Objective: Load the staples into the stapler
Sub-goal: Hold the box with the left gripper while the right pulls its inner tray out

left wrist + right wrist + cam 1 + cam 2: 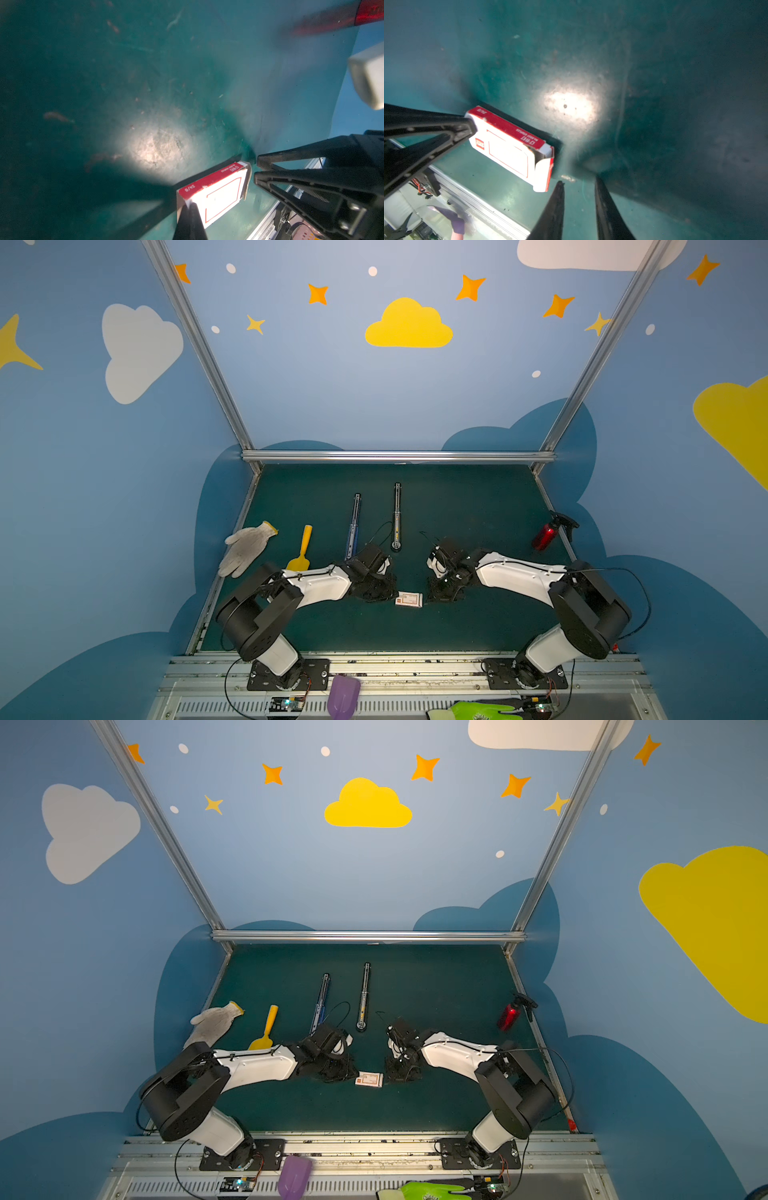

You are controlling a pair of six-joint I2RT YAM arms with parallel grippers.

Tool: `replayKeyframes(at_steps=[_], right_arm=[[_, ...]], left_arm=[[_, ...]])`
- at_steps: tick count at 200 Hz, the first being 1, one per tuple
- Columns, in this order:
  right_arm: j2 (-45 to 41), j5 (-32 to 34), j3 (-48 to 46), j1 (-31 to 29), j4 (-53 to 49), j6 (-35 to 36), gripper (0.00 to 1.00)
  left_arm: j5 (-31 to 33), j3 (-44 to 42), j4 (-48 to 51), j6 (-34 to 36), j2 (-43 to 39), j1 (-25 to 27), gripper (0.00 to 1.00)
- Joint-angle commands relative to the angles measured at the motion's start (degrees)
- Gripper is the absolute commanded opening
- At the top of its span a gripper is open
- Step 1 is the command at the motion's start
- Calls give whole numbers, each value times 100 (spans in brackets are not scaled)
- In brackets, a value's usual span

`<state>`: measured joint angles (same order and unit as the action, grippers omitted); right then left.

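Left wrist view puts the left gripper (191, 205) at one short end of the staple box (218, 195), its fingers pressed together with nothing between them and their tip touching that end. The box lies flat on the green table (675, 104), near its front edge and between the two arms. It looks open at the right-hand end, where the flap stands out. The staples are hidden inside it, and none show. Just beside the far end of the box, in the right wrist view, the right gripper (579, 180) stands low over the table with its fingers parted a little. It holds nothing and is clear of the cardboard. The step in hand looks like opening the box further, with the left side bracing it while the right lines up on the drawer end. Next, I judge, the right gripper must meet that end squarely and slide the drawer out without skidding the light box away. Behind the grippers lie a blue-sided bar (353, 526) and a silver bar (397, 516). Which of them is the stapler I cannot tell.
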<state>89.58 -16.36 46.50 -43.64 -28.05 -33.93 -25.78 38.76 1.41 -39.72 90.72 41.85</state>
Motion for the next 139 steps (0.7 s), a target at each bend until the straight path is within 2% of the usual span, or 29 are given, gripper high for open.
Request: replayKeyframes(at_steps=[1,36,67,110,139], right_arm=[[-236,-158,134,-47,-27,-26,32],[-92,-201,292,-172,44,-33,42],[272,-192,496,-255,42,-26,42],[670,28,779,-301,-274,-51,39],[628,164,706,-299,-392,-87,31]], left_arm=[[91,-76,-51,-39,-79,-27,4],[82,-62,-71,-45,-71,-25,4],[82,-74,-79,-48,-63,-34,4],[106,-99,-88,-58,-115,-27,4],[115,-101,-72,-56,-116,-27,4]])
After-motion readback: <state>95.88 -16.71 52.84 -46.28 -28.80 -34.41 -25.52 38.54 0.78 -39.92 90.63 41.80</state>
